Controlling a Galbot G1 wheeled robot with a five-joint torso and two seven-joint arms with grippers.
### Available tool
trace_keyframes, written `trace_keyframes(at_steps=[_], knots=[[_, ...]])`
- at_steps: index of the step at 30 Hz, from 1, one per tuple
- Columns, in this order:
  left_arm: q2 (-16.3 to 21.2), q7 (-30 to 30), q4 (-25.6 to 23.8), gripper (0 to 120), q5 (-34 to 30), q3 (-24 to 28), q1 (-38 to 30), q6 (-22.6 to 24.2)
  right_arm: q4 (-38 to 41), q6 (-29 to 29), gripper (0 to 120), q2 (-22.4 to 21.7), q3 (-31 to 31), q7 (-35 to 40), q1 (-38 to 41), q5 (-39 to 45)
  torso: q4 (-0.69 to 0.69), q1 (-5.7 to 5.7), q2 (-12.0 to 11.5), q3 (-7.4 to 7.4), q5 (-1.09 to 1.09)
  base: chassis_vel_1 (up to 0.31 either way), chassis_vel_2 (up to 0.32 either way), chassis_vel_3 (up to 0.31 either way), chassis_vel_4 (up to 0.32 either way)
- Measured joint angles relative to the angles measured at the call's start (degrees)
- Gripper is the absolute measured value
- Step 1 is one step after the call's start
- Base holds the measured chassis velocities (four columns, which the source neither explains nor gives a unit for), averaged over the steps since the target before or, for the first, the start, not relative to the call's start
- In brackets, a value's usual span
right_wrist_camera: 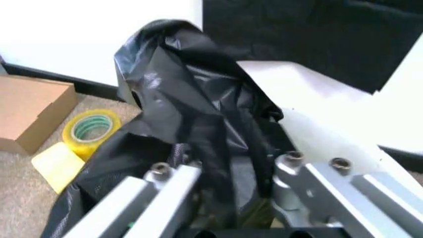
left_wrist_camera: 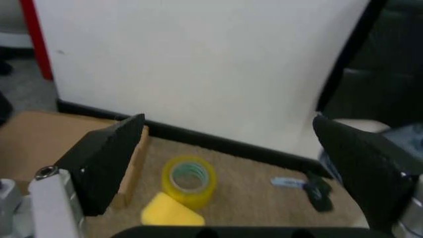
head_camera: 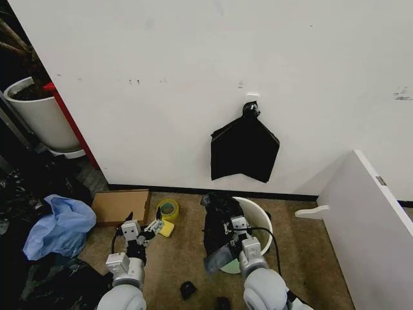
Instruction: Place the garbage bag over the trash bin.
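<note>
Right gripper [head_camera: 227, 240] clamped on the garbage bag [head_camera: 219, 227], holding it bunched up over the left side of the trash bin [head_camera: 261, 219], which sits on the carpet by the wall. Draped over the rim there but nowhere near wrapped around, probably held high so the plastic can be spread across the opening. Right arm reaching forward and down at the bin. Left gripper [head_camera: 141, 234] hanging wide and empty, well above the floor near the yellow tape roll [head_camera: 168, 209] and cardboard box [head_camera: 120, 206].
</note>
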Motion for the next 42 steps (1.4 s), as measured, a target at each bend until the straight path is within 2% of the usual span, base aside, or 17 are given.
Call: trace_keyframes(at_steps=[3, 5, 9, 13, 23, 29, 32, 33, 36, 42], knots=[[0.72, 1.69, -0.12, 100, -1.97, 0.35, -0.37, 1.48, 0.01, 0.24, 0, -0.62, 0.94, -0.01, -0.34, 3.5, 0.0, 0.0, 0.0, 0.0, 0.0, 0.0, 0.0, 0.0, 0.0], [0.87, 2.27, -0.13, 100, -2.42, 0.44, -0.45, 1.67, -0.02, 0.24, 0, -0.72, 1.08, -0.01, -0.39, 4.12, 0.0, 0.0, 0.0, 0.0, 0.0, 0.0, 0.0, 0.0, 0.0], [1.53, 7.87, 0.87, 100, -4.27, 1.07, -1.67, 1.94, -0.15, -0.36, 0, -1.04, 2.7, 0.85, -0.19, 11.39, 0.0, 0.0, 0.0, 0.0, 0.0, 0.0, 0.0, 0.0, 0.0], [1.53, 10.13, 1.75, 100, -4.99, 1.4, -2.81, 1.97, 0.41, -1.27, 0, -1.26, 3.6, 1.04, -0.11, 15.03, 0.0, 0.0, 0.0, 0.0, 0.0, 0.0, 0.0, 0.0, 0.0], [1.69, 15.08, 6.31, 100, -9.39, 2.54, -7.28, 2.88, 0.63, -2.29, 0, -2.52, 5.67, 1.01, -1.48, 17.14, 0.0, 0.0, 0.0, 0.0, 0.0, 0.0, 0.0, 0.0, 0.0], [2.26, 17.26, 7.86, 100, -13.36, 4.04, -10.02, 5.58, 1.35, -2.3, 0, -2.65, 5.72, 1.06, -2.12, 17.42, 0.0, 0.0, 0.0, 0.0, -0.01, 0.0, 0.0, 0.0, 0.0], [3.48, 18.12, 8.19, 100, -16.71, 7.6, -12.13, 9.49, 2.02, -2.29, 0, -1.98, 4.68, 1.21, -2.26, 17.42, 0.0, 0.0, 0.0, 0.0, 0.0, 0.0, 0.0, 0.0, 0.0], [3.48, 18.12, 8.19, 100, -16.71, 7.6, -12.13, 9.49, 2.02, -2.29, 0, -1.98, 4.68, 1.21, -2.26, 17.42, 0.0, 0.0, 0.0, 0.0, 0.0, 0.0, 0.0, 0.0, 0.0], [4.54, 18.43, 8.76, 100, -17.85, 11.95, -14.1, 12.68, 2.18, -2.43, 0, -1.5, 3.58, 1.25, -1.78, 17.37, -0.01, 0.0, 0.0, 0.0, 0.0, 0.0, 0.0, 0.0, 0.0], [4.58, 17.52, 11.78, 100, -17.6, 16.91, -17.9, 15.13, 1.65, -2.76, 0, -1.44, 3.07, 1.19, -0.71, 17.41, -0.01, 0.0, 0.0, 0.0, 0.0, 0.0, 0.0, 0.0, 0.0]])
